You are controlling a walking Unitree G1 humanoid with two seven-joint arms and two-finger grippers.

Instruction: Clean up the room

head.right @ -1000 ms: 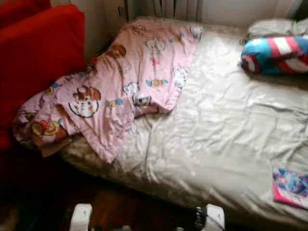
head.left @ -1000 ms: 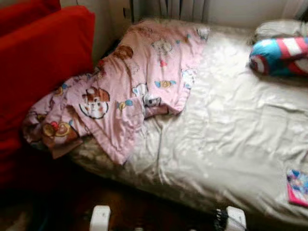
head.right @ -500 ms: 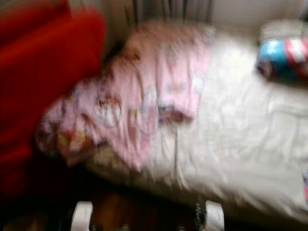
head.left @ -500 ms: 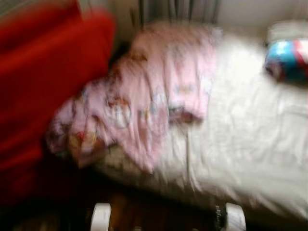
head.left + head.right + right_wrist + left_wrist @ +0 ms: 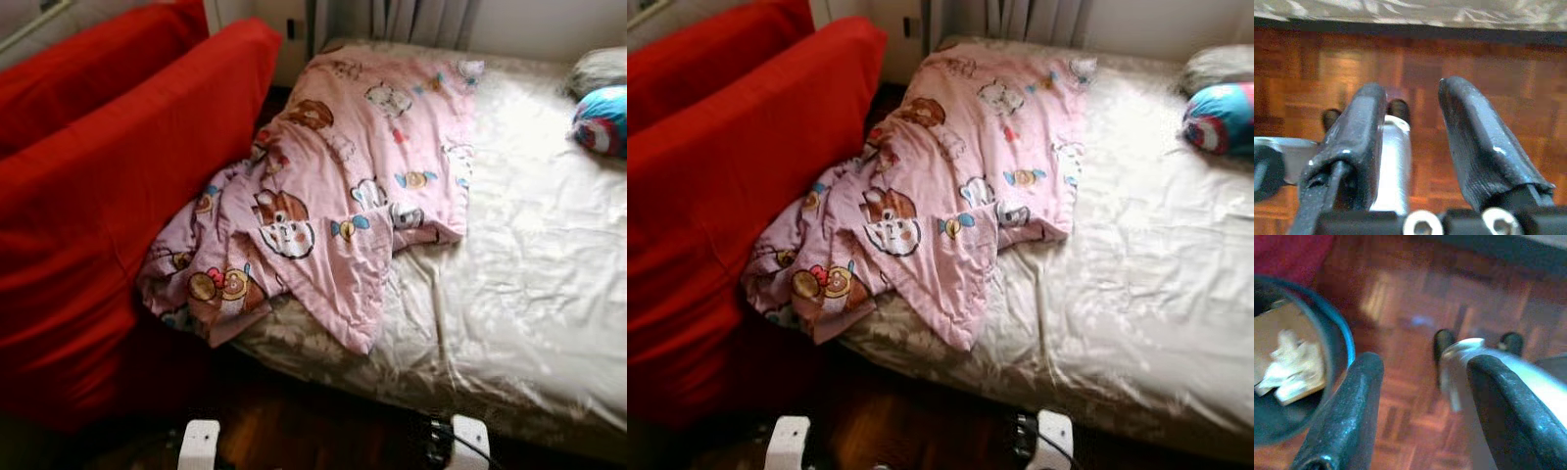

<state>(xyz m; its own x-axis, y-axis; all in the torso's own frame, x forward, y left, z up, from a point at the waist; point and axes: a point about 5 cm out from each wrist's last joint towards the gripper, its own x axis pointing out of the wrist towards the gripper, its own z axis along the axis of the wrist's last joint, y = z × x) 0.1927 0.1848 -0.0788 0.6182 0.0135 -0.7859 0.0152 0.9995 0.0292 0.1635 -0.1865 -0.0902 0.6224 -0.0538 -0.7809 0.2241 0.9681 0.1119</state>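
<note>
Bed (image 5: 529, 284) ahead of me, pale satin sheet, running from the window wall to near my feet. Red folded mattress to my left, its side against the bed. Pink cartoon blanket (image 5: 333, 186) lies rumpled over the bed's left part, one end bunched against the folded mattress and a corner hanging over the near edge. Striped blue-red-white pillow (image 5: 600, 119) at the far right of the bed. My left gripper (image 5: 1420, 396) hangs over parquet floor (image 5: 1498, 73), fingers apart, empty; a dark bin (image 5: 1327, 362) holding paper scraps is beside it. My right gripper (image 5: 1413, 142) hangs over the floor near the bed's edge, fingers parted, empty.
</note>
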